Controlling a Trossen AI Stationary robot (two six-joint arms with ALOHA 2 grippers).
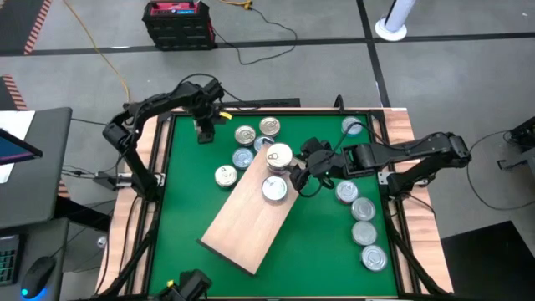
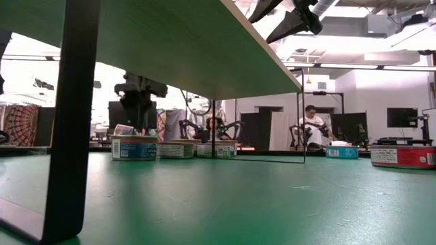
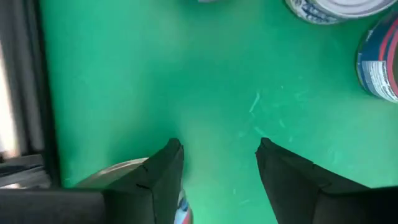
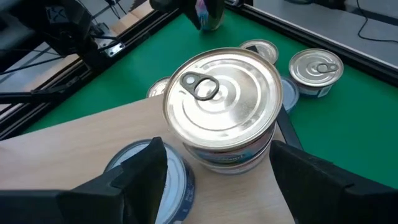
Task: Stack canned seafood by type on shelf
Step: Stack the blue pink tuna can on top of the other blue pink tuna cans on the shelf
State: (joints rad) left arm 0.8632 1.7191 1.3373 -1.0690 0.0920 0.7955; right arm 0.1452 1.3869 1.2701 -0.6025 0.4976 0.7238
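Note:
The tan wooden shelf (image 1: pixel 247 219) stands slantwise mid-table on dark legs (image 2: pixel 68 116). On its far end sits a stack of two tins, a gold-lidded tin (image 4: pixel 222 99) on top, with a bluish tin (image 4: pixel 163 177) beside it. My right gripper (image 4: pixel 216 163) is open, with a finger on either side of the stack. Several tins (image 1: pixel 245 135) lie on the green table by the shelf's far end, and several more tins (image 1: pixel 364 221) line the right side. My left gripper (image 3: pixel 217 155) is open above bare green at the far left, with a tin (image 3: pixel 118 171) beside one finger. My right gripper slants down toward the stack from the table's right side, its fingers (image 4: pixel 283 165) flanking the lower tin's label (image 4: pixel 231 157). I cannot tell whether they touch it. The stack stands upright on the shelf.
The shelf's near half (image 1: pixel 238 238) is bare wood. The table's raised frame (image 1: pixel 159 180) runs along its sides. Cables and a black crate (image 1: pixel 177 23) lie on the floor beyond. A person (image 2: pixel 313 126) sits in the room behind the table.

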